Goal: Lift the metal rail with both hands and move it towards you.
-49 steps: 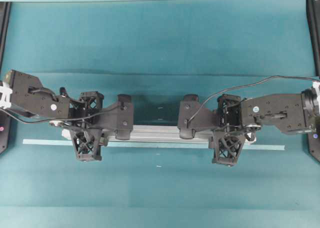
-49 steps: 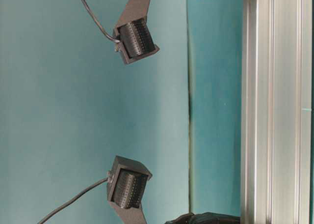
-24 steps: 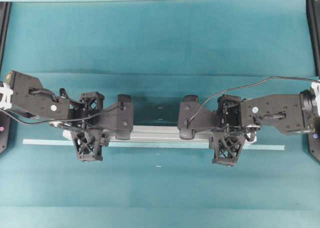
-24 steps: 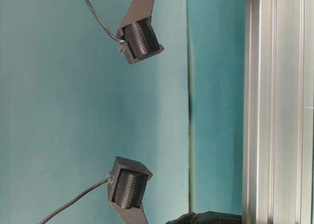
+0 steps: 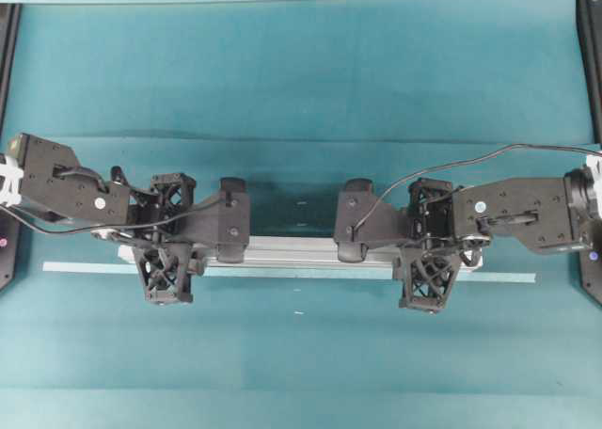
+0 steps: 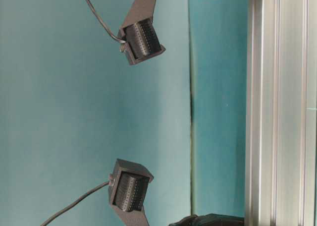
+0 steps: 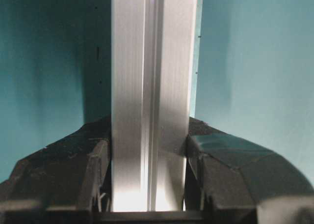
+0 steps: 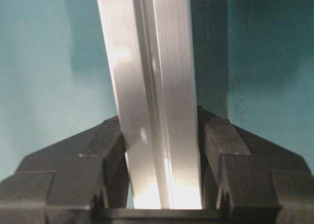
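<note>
Tape strip [image 5: 282, 274]: thin, pale teal, flat on the bench [image 5: 301, 71], running left to right on the near side of the rail and just beside it; its ends reach past both grippers.

Rail [image 5: 293, 251]: long silver grooved bar, lying left to right across the middle of the bench, parallel to the tape. Most of its length is covered by the two arms; the bare stretch shows between them. In the table-level view the rail [image 6: 277, 107] fills the right side of the picture, its grooves plain; whether it rests on the bench or is off it cannot be told.

Left gripper [image 7: 147, 184]: jaws closed on the rail [image 7: 149, 86], one finger [image 7: 73, 170] pressed to each side of it. Overhead, the left gripper [image 5: 233, 231] sits over the left half of the rail.

Right gripper [image 8: 162, 184]: jaws likewise clamped on the rail [image 8: 152, 86], which runs slightly tilted through the wrist view. Overhead, the right gripper [image 5: 353, 231] sits over the right half.

Cable [image 5: 489, 156]: black, looping from the right arm toward the bench's right edge.
</note>
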